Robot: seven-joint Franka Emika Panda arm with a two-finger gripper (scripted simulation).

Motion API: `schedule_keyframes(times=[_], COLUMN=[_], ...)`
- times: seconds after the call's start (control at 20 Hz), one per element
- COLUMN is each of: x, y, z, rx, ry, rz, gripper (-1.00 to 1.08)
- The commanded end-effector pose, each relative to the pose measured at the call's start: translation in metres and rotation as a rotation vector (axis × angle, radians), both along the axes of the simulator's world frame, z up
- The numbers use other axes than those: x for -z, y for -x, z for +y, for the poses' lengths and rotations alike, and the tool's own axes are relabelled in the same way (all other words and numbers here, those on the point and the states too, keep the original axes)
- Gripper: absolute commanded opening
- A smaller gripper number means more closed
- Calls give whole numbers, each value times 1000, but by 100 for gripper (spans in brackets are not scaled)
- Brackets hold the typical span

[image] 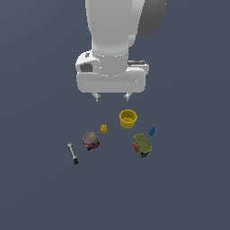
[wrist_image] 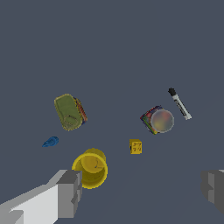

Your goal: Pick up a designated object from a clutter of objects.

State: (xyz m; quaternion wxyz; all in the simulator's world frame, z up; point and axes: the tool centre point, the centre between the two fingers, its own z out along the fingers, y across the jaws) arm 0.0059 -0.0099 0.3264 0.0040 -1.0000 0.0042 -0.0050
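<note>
The end effector hangs wide open above the yellow brick, with free worktop around the brick.

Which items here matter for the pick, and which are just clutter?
Job:
- yellow brick, the target, lying free between the cup and the round can
- gripper, above the items, jaws apart, holding nothing

Lying about:
- yellow cup
- blue piece
- round can
- green-topped can
- marker
</note>
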Motion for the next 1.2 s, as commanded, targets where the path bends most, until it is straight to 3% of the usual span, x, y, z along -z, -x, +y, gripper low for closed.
schedule_keyframes(times=[0.0,0.6,1.15], x=[0,-16,25], y=[0,-6,-7], z=[0,13,3], rx=[0,-70,-65], ry=[0,25,18], rz=[0,-37,-30], gripper=[100,100,100])
